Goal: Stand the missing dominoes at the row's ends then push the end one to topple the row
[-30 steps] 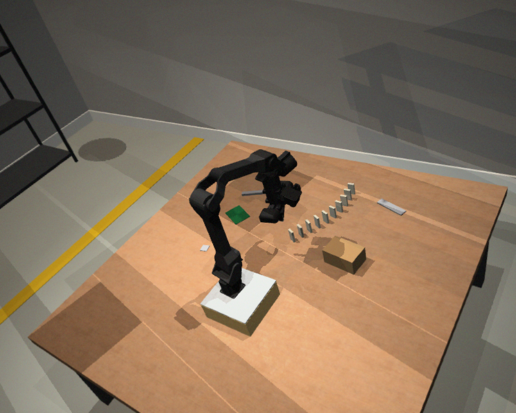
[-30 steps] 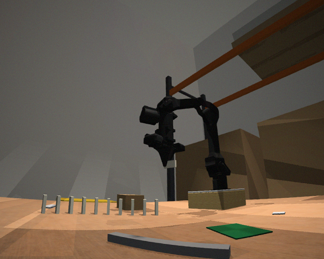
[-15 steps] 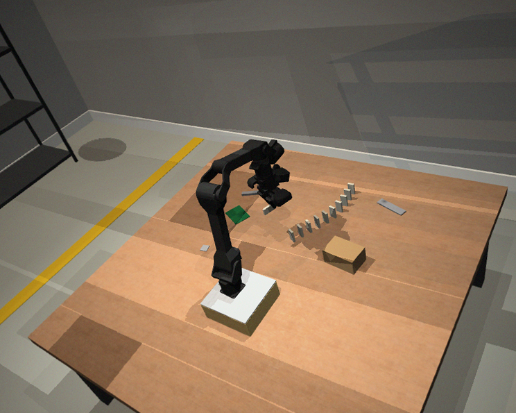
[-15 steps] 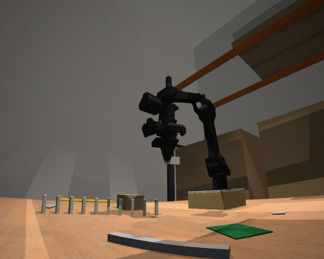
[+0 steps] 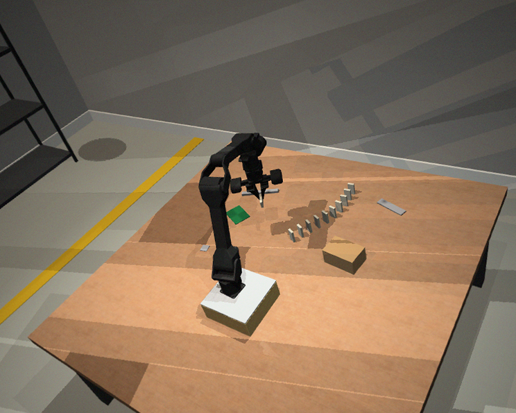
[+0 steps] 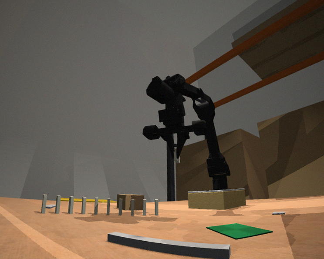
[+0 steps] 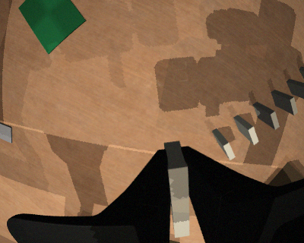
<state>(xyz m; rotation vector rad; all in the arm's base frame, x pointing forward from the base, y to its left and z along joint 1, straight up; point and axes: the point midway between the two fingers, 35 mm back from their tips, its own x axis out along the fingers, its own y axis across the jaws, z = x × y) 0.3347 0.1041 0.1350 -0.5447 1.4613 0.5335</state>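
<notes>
A row of several pale grey dominoes stands upright right of my gripper in the top view. Its near-end domino (image 5: 291, 234) (image 6: 156, 207) (image 7: 224, 144) and its far-end domino (image 5: 351, 188) (image 6: 44, 204) both stand. My gripper (image 5: 261, 198) (image 6: 175, 156) (image 7: 173, 156) is shut on a pale domino (image 5: 261, 203) (image 6: 178, 159) (image 7: 178, 190). It holds it high above the table, off to the side of the near end of the row, touching no standing domino. The fingers partly hide the held domino in the top and exterior views.
A wooden block (image 5: 344, 255) (image 6: 129, 202) (image 7: 286, 178) sits beside the row. A green square (image 5: 237, 214) (image 6: 238, 231) (image 7: 51, 23), a curved grey bar (image 5: 272, 191) (image 6: 169, 246), a flat grey strip (image 5: 391, 207) (image 6: 51, 206) and a small grey tile (image 5: 204, 248) (image 6: 278, 213) (image 7: 5, 133) lie around.
</notes>
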